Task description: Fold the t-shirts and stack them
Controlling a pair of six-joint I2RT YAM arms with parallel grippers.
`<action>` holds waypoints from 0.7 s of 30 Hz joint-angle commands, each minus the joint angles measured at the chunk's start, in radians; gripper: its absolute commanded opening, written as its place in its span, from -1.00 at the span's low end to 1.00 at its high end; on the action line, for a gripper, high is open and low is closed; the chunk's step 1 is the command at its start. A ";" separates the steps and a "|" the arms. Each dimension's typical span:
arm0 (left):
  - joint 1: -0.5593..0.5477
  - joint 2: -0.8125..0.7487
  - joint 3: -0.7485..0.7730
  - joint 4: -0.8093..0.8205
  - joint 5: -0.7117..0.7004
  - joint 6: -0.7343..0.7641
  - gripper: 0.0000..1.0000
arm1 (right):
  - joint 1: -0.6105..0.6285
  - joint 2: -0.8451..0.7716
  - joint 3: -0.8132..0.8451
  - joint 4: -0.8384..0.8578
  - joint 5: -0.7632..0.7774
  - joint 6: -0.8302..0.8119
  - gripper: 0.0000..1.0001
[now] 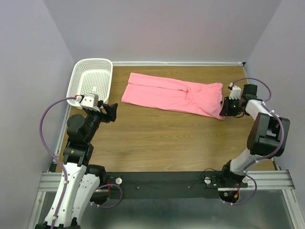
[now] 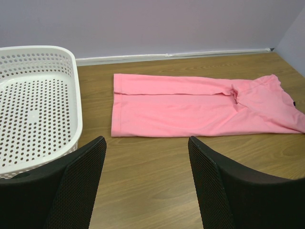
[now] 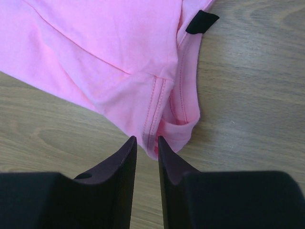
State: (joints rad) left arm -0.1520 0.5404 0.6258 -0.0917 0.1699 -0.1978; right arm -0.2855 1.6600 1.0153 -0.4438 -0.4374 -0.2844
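A pink t-shirt is about to be pinched at one corner on the table.

The pink t-shirt [image 1: 171, 98] is laid flat and folded lengthwise on the far part of the wooden table [image 1: 157, 143]. It is spread between the white basket [image 1: 90, 78] and the right gripper [image 3: 147, 140]. The jaws of the right gripper are almost closed, with only a thin gap. The near right corner of the shirt is between their tips, not yet gripped. A small black tag [image 3: 201, 21] is seen at the shirt's edge. The left gripper [image 2: 147, 139] is held near the basket, well apart from the shirt. Its jaws are spread wide and nothing is held in them.
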 commanded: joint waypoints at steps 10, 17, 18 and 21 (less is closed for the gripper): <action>0.002 -0.014 -0.011 0.024 0.020 0.012 0.56 | -0.015 0.046 -0.003 -0.032 -0.020 -0.010 -0.59; 0.002 -0.017 -0.012 0.023 0.019 0.012 0.55 | -0.037 0.032 0.025 -0.036 -0.015 -0.012 -0.99; 0.003 -0.016 -0.011 0.023 0.019 0.012 0.55 | -0.040 0.026 0.029 -0.038 -0.009 -0.010 -0.99; 0.003 -0.014 -0.012 0.024 0.022 0.012 0.56 | -0.053 0.018 0.051 -0.036 0.006 -0.012 -0.99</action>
State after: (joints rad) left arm -0.1520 0.5339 0.6258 -0.0917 0.1699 -0.1982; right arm -0.3168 1.6981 1.0218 -0.4667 -0.4431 -0.2893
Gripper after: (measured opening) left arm 0.777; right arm 0.010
